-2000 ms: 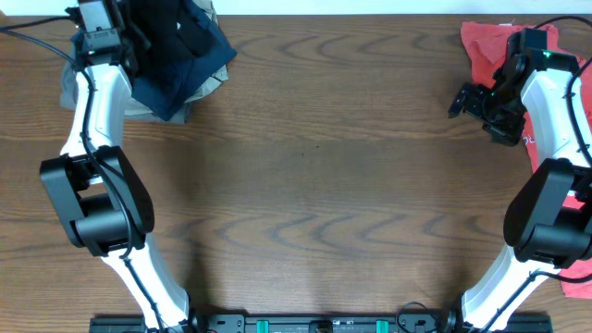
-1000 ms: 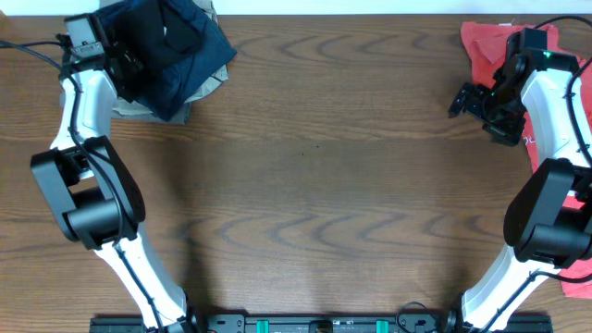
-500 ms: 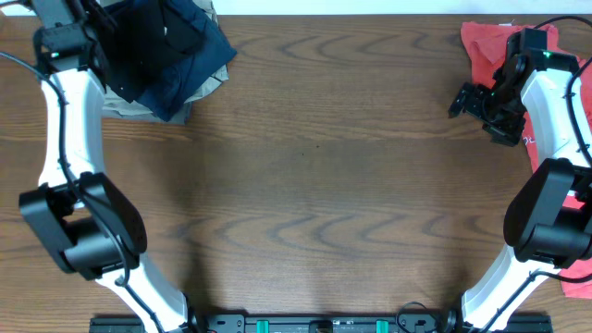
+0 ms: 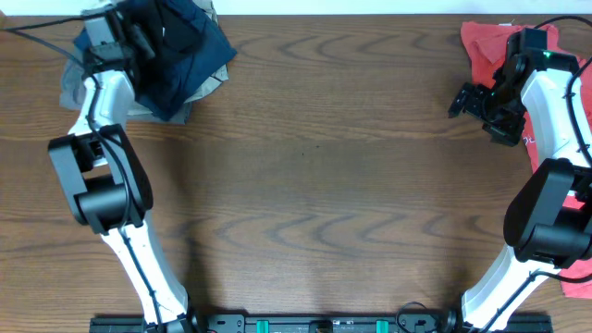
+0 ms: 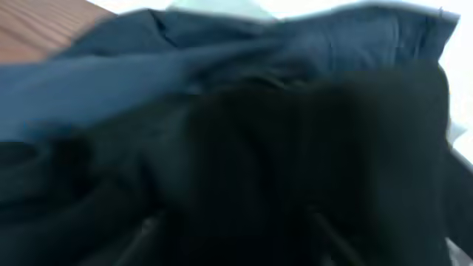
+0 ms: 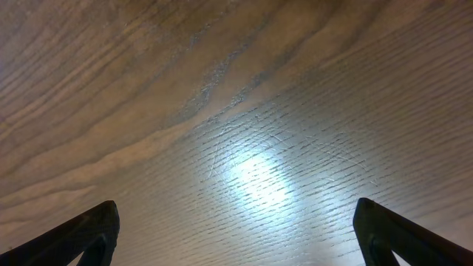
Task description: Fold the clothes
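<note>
Nothing folded yet; black garment sits bunched atop pile. My left fingers at it, grip I cannot tell. My right fingers well apart from it, wide, empty.

A wood-grain worktop carries a heap at its far left corner: a grey garment lowest on the wood, a khaki garment over it, a navy blue garment over it, a black garment on top. A coral-red shirt lies at the far right corner.

black garment — 1 | other garments — 4 | arms — 2
</note>
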